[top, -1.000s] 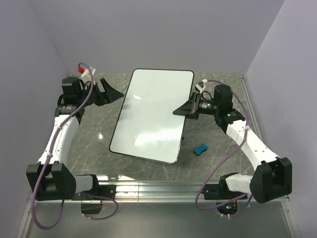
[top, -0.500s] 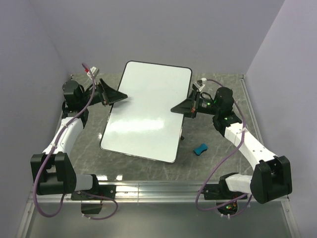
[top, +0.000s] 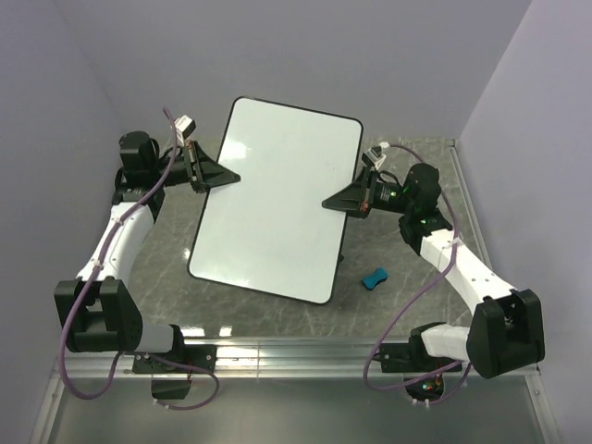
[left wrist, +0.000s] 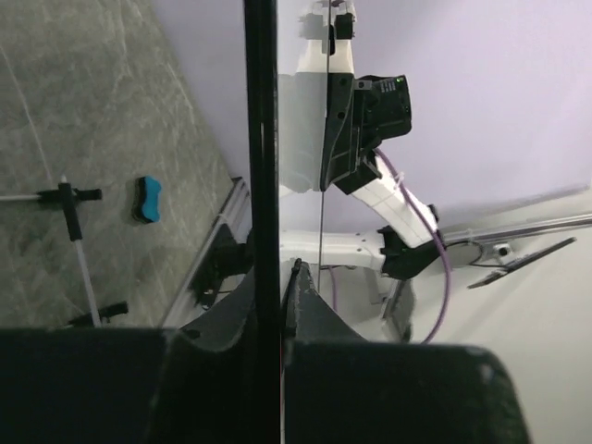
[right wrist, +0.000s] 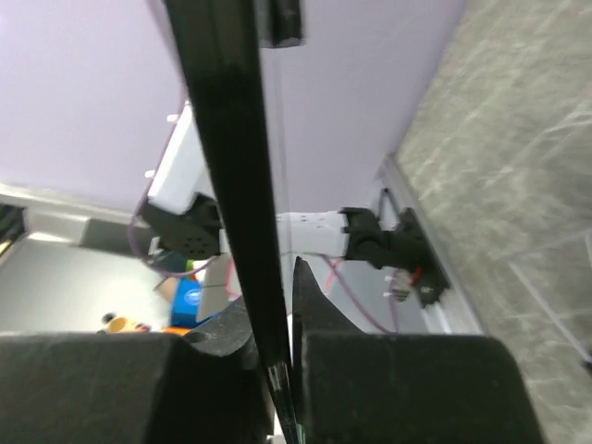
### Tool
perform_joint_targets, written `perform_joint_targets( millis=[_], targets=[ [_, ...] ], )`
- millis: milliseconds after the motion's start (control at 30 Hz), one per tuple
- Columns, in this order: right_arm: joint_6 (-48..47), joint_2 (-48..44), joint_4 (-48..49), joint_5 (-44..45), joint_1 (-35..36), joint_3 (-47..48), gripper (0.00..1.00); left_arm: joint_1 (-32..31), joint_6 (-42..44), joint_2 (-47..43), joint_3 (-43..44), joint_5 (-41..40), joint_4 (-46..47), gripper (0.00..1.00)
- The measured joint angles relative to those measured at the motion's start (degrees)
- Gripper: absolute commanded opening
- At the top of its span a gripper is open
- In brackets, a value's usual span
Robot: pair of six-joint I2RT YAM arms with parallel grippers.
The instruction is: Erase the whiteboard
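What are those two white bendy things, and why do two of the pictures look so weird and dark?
They are two robot arms bolted to a grey marbled table. One picture looks down from above. The left gripper and the right gripper each pinch a side edge of a big white black-framed whiteboard. The other two pictures come from cameras on the wrists, so close that the board's frame looks like a black bar up the middle. A small blue eraser block lies on the table.

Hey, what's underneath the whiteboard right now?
Its wire stand shows beneath it, above the gray table; the blue eraser lies off to the side. From above, the whiteboard hides anything else.
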Motion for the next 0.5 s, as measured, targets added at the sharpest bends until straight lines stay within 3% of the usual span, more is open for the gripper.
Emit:
perform_joint_targets(
  millis=[100,133,300,500],
  targets=[
    [-6.93,-0.33,-9.68,1.07,-1.05,2.62,0.56,-2.03,9.84,1.53,6.88,-2.73,-12.94,0.0],
    [-11.54,-0.35,-17.57,3.69,-1.11,4.98,0.99,-3.3,12.9,2.21,9.7,-4.37,-16.7,0.0],
    [-29.09,-0.74,-42.95,16.06,-1.27,13.62,1.0,-11.54,25.44,2.78,17.18,-14.12,-26.73,0.0],
    [-36.59,-6.34,-59.65,26.25,-3.87,13.94,1.0,-18.05,34.47,4.33,24.13,-20.7,-39.39,0.0]
  ],
)
